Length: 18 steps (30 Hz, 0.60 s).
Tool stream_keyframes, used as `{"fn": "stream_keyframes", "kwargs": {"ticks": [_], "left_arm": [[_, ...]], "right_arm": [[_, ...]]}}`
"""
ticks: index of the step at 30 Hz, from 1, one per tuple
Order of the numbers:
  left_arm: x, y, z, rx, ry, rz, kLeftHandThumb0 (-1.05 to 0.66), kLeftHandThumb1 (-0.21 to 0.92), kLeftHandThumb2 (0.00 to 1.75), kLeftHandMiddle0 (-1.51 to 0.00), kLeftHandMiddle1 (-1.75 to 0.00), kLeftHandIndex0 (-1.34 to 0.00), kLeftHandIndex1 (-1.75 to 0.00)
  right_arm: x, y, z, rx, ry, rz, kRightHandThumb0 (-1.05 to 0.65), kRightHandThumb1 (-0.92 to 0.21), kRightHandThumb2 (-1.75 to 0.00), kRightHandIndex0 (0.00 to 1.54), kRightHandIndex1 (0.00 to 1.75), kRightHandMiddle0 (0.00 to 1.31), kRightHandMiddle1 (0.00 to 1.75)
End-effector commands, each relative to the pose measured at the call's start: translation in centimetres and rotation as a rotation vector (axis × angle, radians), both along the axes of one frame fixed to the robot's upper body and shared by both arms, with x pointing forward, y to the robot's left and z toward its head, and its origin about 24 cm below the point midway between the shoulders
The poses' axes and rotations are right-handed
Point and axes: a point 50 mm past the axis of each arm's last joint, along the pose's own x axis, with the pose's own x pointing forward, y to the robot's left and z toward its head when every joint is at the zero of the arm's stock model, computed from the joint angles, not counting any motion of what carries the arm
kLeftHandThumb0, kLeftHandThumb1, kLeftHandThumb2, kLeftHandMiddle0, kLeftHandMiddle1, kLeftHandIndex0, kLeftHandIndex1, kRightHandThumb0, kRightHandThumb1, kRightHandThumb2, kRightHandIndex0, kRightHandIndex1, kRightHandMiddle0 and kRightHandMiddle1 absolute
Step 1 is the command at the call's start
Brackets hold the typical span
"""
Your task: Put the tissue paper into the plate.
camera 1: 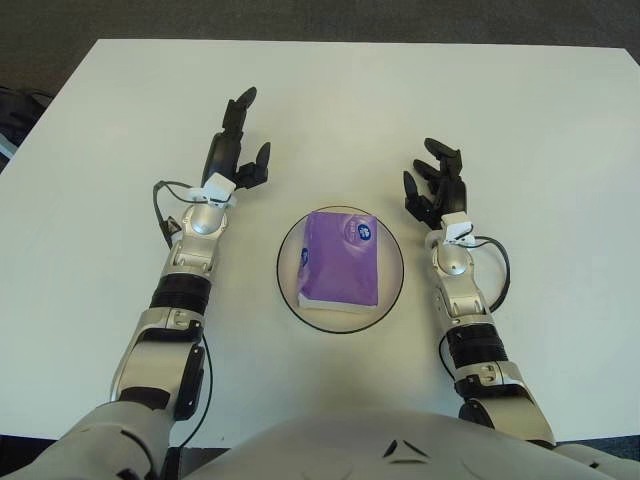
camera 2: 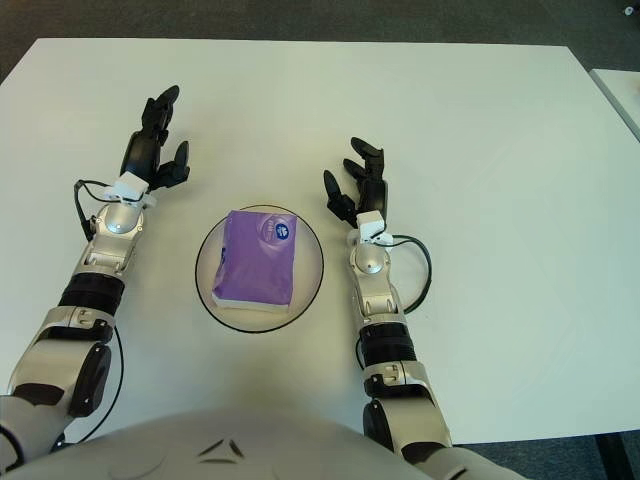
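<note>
Purple tissue pack (camera 1: pixel 341 259) lies flat inside the clear round plate (camera 1: pixel 388 296), long axis running away from the robot, white edge showing at the near end, small round blue-and-white mark at the far right corner. Pack sits within the rim on all sides. Plate rests on the white table (camera 1: pixel 520 110), centred between the 2 arms.

Left hand (camera 1: pixel 230 155): up and to the left of the plate, well apart from it, holding nothing. Fingers (camera 1: pixel 238 106) spread loosely, the longest pointing away from the robot toward the far table edge; thumb-side digit splayed to the right, nearest the plate. White wrist block and a black cable loop just behind the palm.

Right hand (camera 1: pixel 434 187): to the right of the plate, near its far right rim but not touching. Fingers open and relaxed, tips pointing away from the robot, nothing held. Black cable loops beside its forearm on the outer side.
</note>
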Motion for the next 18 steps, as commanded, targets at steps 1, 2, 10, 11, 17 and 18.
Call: {"fn": "stream_keyframes", "kwargs": {"ticks": [1, 2, 10, 11, 17, 18], "left_arm": [[-0.1, 0.1, -0.6, -0.030, 0.022, 0.031, -0.73, 0.92, 0.80, -0.19, -0.02, 0.00, -0.47], [-0.1, 0.1, -0.9, -0.035, 0.033, 0.038, -0.73, 0.92, 0.80, -0.19, -0.02, 0.00, -0.47], [0.2, 0.8, -3.1, -0.067, 0.130, 0.103, -0.71, 0.92, 0.77, -0.22, -0.04, 0.00, -0.48], [0.3, 0.9, -3.4, -0.072, 0.142, 0.110, -0.72, 0.92, 0.77, -0.23, -0.04, 0.00, -0.48], [0.4, 1.1, -4.5, -0.107, 0.171, 0.134, -0.72, 0.92, 0.75, -0.23, -0.04, 0.00, -0.49], [0.4, 1.1, -4.7, -0.112, 0.176, 0.137, -0.72, 0.92, 0.75, -0.23, -0.04, 0.00, -0.49]], "right_arm": [[-2.4, -0.9, -5.6, 0.021, 0.271, -0.031, -0.50, -0.81, -0.59, 0.27, 0.54, 0.00, 0.76], [-2.4, -0.8, -5.6, 0.021, 0.271, -0.032, -0.50, -0.81, -0.59, 0.27, 0.54, 0.00, 0.76], [-2.3, -0.8, -5.6, 0.019, 0.271, -0.036, -0.50, -0.80, -0.60, 0.28, 0.55, 0.00, 0.77], [-2.3, -0.9, -5.6, 0.018, 0.272, -0.035, -0.50, -0.80, -0.60, 0.28, 0.55, 0.00, 0.77], [-2.3, -0.9, -5.6, 0.012, 0.270, -0.037, -0.52, -0.81, -0.60, 0.27, 0.54, 0.00, 0.77], [-2.3, -0.9, -5.6, 0.012, 0.269, -0.036, -0.52, -0.81, -0.60, 0.27, 0.54, 0.00, 0.76]]}}
